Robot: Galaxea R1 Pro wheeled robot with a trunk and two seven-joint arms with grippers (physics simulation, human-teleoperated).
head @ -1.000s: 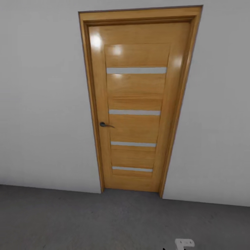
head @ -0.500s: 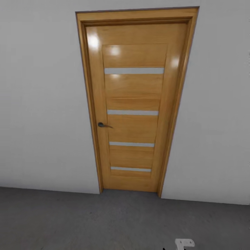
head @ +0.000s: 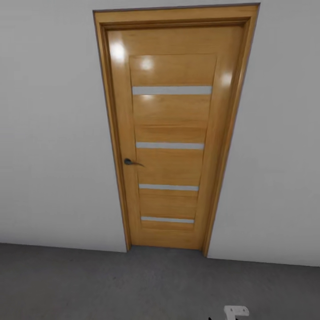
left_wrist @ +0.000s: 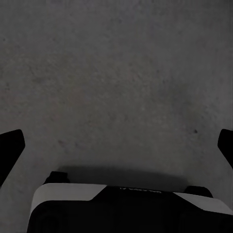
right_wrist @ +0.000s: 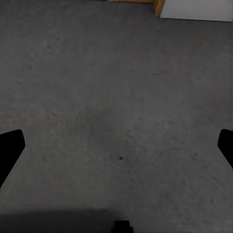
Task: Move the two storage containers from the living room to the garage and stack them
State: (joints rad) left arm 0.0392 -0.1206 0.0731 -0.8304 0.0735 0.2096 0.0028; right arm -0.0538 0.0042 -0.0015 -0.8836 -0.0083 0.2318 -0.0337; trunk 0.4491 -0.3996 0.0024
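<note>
Dark grey, rough concrete floor [head: 111, 284] fills the lower band of the head view, meeting a plain white wall [head: 49, 133] in which a closed honey-coloured wooden door with four narrow frosted strips [head: 171, 133] stands at the centre of the frame, its small dark lever handle [head: 130, 162] at mid-left. Against the pictures of a second and half a second ago, the whole view has shifted slightly: the door frame now spreads a little wider and its foot sits lower in the frame, which is read as the camera having been carried a little nearer and turned, not as any move of the door. This is judged to be a transit step in the garage, with the robot facing a shut door. The two orange-red open-topped storage containers are not to be seen from here, so their place cannot be told. A small white fitting [head: 236, 310] is cut off at the bottom edge, right of centre, and cannot be identified for certain. In the left wrist view the left gripper [left_wrist: 116, 145] is spread wide over bare concrete, only the dark fingertips [left_wrist: 10, 145] entering at the frame's two sides; the right gripper [right_wrist: 116, 145] is likewise spread wide and holds nothing, with the door's lower corner [right_wrist: 145, 4] just caught at the top edge.
</note>
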